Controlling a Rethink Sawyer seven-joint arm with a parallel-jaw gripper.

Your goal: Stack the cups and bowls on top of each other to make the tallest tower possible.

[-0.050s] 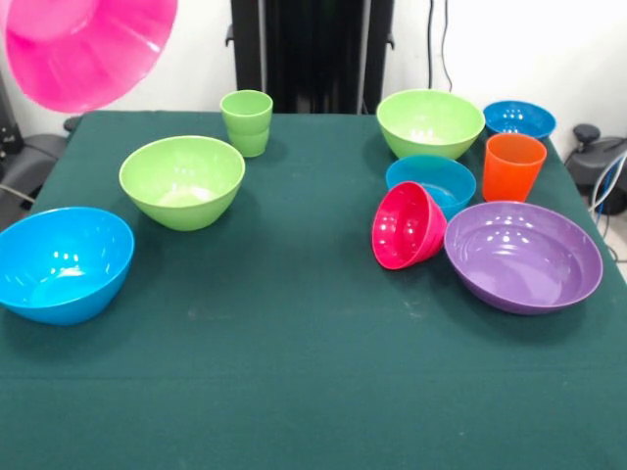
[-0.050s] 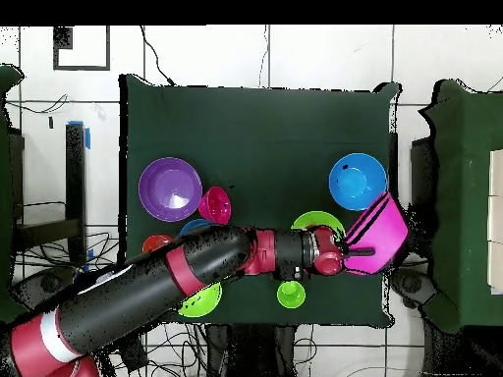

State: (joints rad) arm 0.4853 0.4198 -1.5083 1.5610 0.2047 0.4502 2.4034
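The big pink bowl (image 1: 88, 49) hangs tilted in the air above the table's far left corner. In the overhead view my gripper (image 2: 356, 251) is shut on the rim of this pink bowl (image 2: 385, 234); the front view does not show the gripper. On the table stand a light green cup (image 1: 247, 122), a lime green bowl (image 1: 182, 181) and a blue bowl (image 1: 61, 264) on the left. On the right are another lime bowl (image 1: 429, 122), two blue bowls (image 1: 518, 119) (image 1: 431, 183), an orange cup (image 1: 512, 166), a purple bowl (image 1: 522, 257) and a small red-pink bowl (image 1: 408, 225) tipped on its side.
The arm (image 2: 196, 270) crosses the overhead view and hides part of a lime bowl (image 2: 316, 222) and of the things under it. The green tablecloth (image 1: 294, 372) covers the table. Cables and dark gear lie beyond the table's side edges.
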